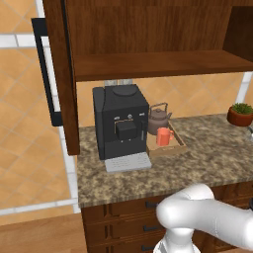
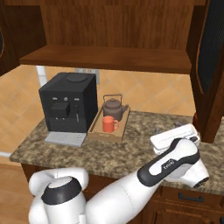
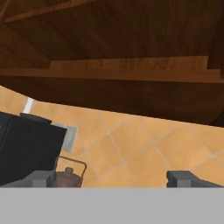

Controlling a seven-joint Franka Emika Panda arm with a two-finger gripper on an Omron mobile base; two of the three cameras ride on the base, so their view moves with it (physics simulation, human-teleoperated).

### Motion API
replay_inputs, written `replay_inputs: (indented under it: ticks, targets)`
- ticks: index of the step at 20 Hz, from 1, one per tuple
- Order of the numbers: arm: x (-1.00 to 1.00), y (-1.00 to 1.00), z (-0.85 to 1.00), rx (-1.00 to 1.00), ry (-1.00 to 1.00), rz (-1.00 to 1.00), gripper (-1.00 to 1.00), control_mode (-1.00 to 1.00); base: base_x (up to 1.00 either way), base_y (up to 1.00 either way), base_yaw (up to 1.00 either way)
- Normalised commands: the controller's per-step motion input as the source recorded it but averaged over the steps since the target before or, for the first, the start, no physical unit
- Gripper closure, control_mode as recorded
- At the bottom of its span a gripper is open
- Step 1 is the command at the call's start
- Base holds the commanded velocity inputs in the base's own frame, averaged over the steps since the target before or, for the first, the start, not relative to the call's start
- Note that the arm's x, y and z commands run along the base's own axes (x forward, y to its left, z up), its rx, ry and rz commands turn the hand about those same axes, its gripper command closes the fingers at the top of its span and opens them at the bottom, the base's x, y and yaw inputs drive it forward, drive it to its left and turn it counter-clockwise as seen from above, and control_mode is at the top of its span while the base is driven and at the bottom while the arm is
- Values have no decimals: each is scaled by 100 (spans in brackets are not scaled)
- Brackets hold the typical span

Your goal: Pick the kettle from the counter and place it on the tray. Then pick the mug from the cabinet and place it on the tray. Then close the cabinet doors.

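Kettle, squat brown-grey, and orange-red mug sit on the light-wood tray; gripper fingers spread wide, empty.

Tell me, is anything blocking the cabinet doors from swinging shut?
Nothing visible does. The kettle and mug sit low on the tray, and the open gripper hangs below the cabinet shelf.

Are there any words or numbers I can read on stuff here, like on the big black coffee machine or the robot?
Robot arm: a small white marking on the dark band, too small and blurred to read.
Coffee machine: no readable words or numbers.
Kettle, mug, tray: no text on them.
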Motion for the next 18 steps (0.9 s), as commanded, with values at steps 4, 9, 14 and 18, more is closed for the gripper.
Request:
replay_inputs:
  ticks: [4,9,14,18]
  targets:
    - [-14,-57,16,0,-14,0,-100,-100,0,0,0]
    - [-6,-40,10,0,-19,0,-100,-100,0,0,0]
    - [-5,-35,23,-1,-10,0,-100,-100,0,0,0]
    - [-21,-40,34,-6,-1,0,-100,-100,0,0,0]
